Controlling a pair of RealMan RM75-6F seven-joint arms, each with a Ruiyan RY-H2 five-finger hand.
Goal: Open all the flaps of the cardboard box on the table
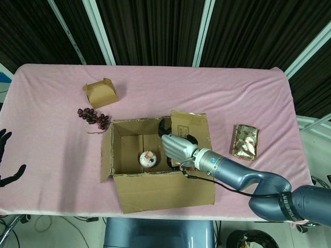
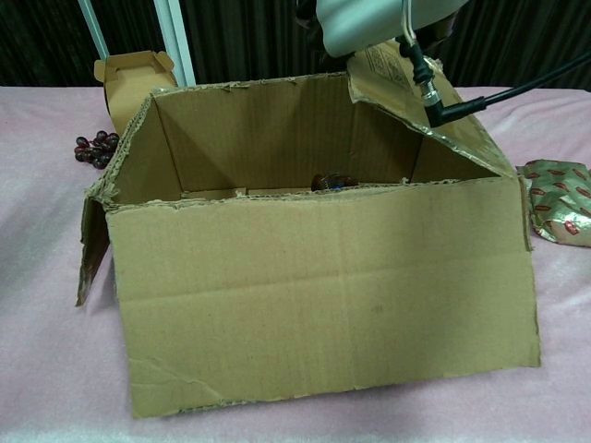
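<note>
The brown cardboard box stands at the table's front middle and fills the chest view. Its right flap is partly raised, still leaning inward over the opening. My right hand reaches into the box's right side and grips that flap's inner edge, dark fingertips curled round it. The left flap hangs down outside. My left hand is over the table's left end, fingers apart and holding nothing.
A small round patterned ball lies inside the box. A small cardboard carton and dark grapes sit behind the box's left corner. A foil packet lies to its right.
</note>
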